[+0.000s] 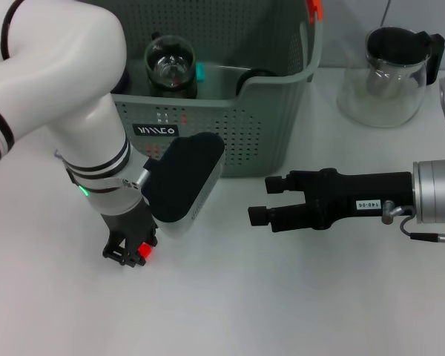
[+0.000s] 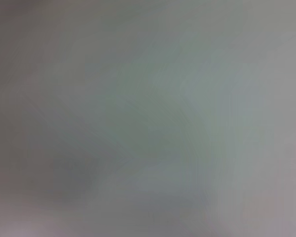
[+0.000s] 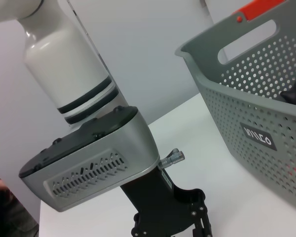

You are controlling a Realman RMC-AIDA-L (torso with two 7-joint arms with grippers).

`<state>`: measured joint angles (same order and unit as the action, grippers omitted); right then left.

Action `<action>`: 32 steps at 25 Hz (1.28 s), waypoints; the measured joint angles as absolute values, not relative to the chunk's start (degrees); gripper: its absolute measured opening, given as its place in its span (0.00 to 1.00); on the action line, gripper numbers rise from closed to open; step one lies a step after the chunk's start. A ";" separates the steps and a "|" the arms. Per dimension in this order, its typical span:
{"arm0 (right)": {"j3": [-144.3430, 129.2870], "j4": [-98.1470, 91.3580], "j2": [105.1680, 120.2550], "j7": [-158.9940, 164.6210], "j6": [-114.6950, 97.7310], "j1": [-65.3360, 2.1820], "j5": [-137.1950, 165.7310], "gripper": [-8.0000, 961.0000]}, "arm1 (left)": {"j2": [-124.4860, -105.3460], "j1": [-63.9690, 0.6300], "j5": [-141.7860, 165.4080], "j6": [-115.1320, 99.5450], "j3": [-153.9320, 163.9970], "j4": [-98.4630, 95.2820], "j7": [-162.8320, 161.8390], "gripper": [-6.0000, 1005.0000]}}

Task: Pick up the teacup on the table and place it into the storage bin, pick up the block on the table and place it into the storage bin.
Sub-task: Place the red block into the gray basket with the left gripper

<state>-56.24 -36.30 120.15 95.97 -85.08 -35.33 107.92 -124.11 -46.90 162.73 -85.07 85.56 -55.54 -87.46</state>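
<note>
My left gripper (image 1: 130, 251) points straight down at the table (image 1: 230, 304), just in front of the storage bin (image 1: 237, 126), its fingers closed on a small red block (image 1: 143, 251). My right gripper (image 1: 261, 200) hovers level above the table, in front of the bin's right corner, jaws apart and holding nothing. The teacup (image 1: 169, 65) already sits inside the bin. A glass teapot (image 1: 389, 74) stands right of the bin.
</note>
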 joint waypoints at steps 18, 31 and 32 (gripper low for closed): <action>-56.25 -36.40 120.15 95.62 -85.08 -35.33 107.93 0.97 | -124.10 -47.48 162.87 -85.52 85.44 -55.45 -87.98 0.14; -56.25 -36.57 120.06 95.62 -85.08 -35.42 107.93 0.97 | -124.05 -47.56 163.36 -85.84 85.43 -56.14 -89.64 0.12; -56.24 -36.57 120.06 95.62 -85.08 -35.42 107.93 0.97 | -124.04 -47.63 163.53 -85.88 85.43 -56.15 -90.04 0.12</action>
<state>-56.25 -36.57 120.06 95.62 -85.08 -35.42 107.93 -124.04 -47.63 163.53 -85.88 85.43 -56.15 -90.04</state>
